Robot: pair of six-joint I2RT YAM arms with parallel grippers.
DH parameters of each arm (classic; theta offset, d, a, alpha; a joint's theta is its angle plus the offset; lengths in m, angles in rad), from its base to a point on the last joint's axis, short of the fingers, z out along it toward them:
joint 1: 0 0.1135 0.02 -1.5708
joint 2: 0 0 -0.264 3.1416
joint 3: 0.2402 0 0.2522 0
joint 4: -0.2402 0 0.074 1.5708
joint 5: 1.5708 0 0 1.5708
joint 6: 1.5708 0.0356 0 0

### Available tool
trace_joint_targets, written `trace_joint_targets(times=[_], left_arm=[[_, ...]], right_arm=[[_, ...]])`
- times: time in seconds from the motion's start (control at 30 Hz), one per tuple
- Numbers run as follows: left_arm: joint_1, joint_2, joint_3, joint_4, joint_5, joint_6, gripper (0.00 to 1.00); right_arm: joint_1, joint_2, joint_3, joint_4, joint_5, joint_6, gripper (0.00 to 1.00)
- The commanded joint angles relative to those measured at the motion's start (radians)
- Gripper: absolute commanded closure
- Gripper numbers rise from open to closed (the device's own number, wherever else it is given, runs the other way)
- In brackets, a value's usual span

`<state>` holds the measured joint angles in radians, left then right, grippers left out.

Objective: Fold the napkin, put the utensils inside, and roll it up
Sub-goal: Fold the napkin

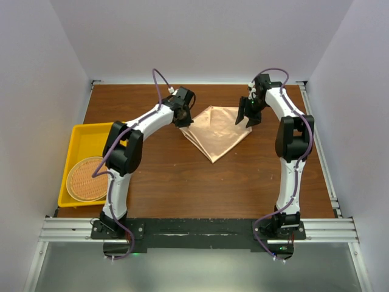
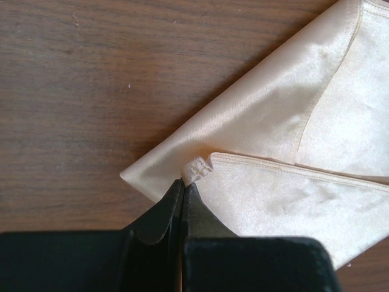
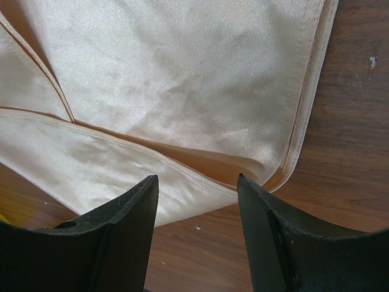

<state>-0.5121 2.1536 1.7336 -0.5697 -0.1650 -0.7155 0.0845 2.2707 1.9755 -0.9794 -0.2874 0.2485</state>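
Left gripper tight on napkin corner, right gripper spread.

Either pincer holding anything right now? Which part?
Yes: left pincer pinches the napkin by a bunched hem corner of its top layer. The right pincer is open over it, holding nothing.

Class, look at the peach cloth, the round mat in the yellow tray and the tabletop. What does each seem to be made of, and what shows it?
Peach-orange cloth napkin: satin-like woven fabric, by its sheen, fine weave and stitched hem. Round tan mat: probably woven wicker or rattan; ringed texture shows. Brown tabletop: wood or wood-look laminate, matte, with grain lines.
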Motion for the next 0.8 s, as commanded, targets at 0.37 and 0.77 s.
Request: trace_joint_targets(times=[0.37,0.77], left_arm=[[0.001,-0.12,-0.108,0.067,-0.016,0.004,1.0],[0.032,-0.179,-0.094,0.071,0.018,0.138,0.63]], right_arm=[[0.024,-0.066,-0.029,0.008,-0.03,-0.011,0.42],[0.072,-0.089,0.019,-0.016,0.051,-0.058,0.38]])
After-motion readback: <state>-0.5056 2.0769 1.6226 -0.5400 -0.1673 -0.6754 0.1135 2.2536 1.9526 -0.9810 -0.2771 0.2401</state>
